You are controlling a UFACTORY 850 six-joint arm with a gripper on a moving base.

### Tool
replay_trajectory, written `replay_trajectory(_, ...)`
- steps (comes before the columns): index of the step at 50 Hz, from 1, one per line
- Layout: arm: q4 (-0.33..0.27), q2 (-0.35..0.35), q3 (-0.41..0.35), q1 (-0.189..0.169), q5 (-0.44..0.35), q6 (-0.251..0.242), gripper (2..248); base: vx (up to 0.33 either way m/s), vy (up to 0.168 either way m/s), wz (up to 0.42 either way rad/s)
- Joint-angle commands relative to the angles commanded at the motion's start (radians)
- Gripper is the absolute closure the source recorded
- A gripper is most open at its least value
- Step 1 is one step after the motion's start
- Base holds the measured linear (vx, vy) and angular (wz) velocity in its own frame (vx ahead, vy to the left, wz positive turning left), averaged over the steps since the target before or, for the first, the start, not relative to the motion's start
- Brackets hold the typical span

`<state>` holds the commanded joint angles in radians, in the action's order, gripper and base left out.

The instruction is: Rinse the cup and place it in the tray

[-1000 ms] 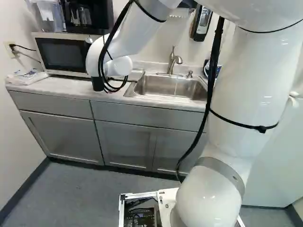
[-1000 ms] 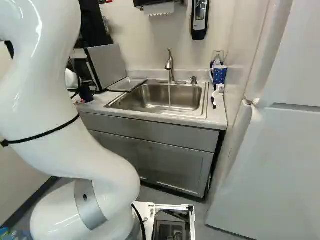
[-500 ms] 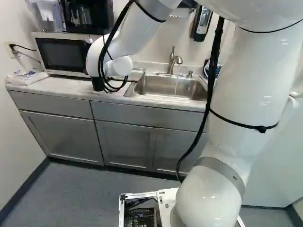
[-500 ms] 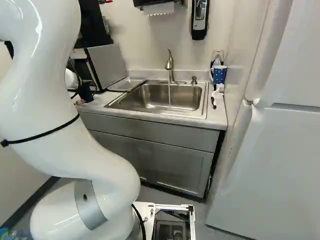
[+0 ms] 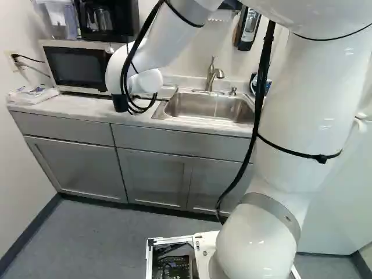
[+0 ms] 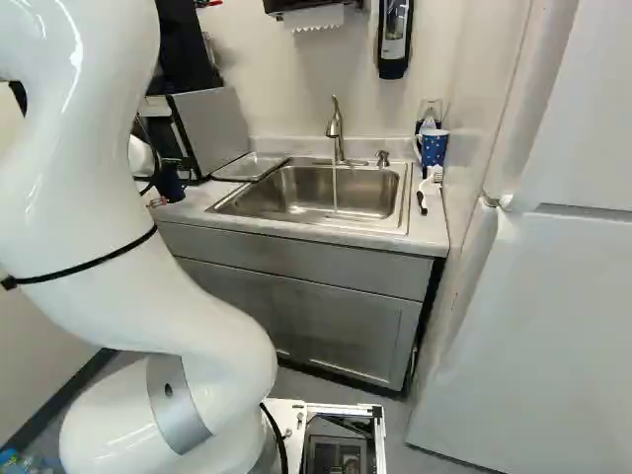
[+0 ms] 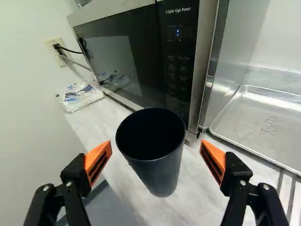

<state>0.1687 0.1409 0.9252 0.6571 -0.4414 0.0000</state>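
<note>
In the right base view my gripper [image 6: 156, 201] shows only as a small orange-tipped bit by the counter's front edge, the rest behind the arm. The wrist view shows the gripper [image 7: 156, 148] open, its orange pads well apart. A dark cup [image 7: 162, 176] stands upright on the counter between and ahead of the fingers, with a gap on each side. The same cup [image 6: 170, 184] appears in the right base view. The metal tray [image 7: 268, 125] lies beyond one finger, right of the microwave. Water runs from the faucet [image 6: 336, 128] into the sink [image 6: 296, 197].
The microwave [image 7: 136, 61] rises close behind the cup, and a plastic packet [image 7: 80, 96] lies past it by the wall. A blue patterned mug [image 6: 433, 148] and a brush [image 6: 425, 193] stand and lie right of the sink. The refrigerator [image 6: 553, 316] is at the far right.
In the right base view the orange finger tip shows slightly more beside the cup than a second ago. The base has not moved, and the arm looks nearly still.
</note>
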Motion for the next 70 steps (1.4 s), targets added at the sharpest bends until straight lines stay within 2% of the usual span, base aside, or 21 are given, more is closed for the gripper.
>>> replay_trajectory(20, -0.021, 0.003, 0.004, 0.000, 0.074, 0.000, 3, 0.000, 0.000, 0.000)
replay_trajectory(31, -0.021, 0.032, 0.035, -0.005, 0.074, 0.000, 3, 0.000, 0.000, 0.000)
replay_trajectory(59, -0.021, 0.032, 0.035, -0.006, 0.074, 0.000, 3, 0.000, 0.000, 0.000)
replay_trajectory(63, -0.021, 0.032, 0.035, -0.006, 0.074, -0.017, 3, 0.000, 0.000, 0.000)
replay_trajectory(70, -0.021, 0.032, 0.035, -0.006, 0.074, -0.077, 3, 0.000, 0.000, 0.000)
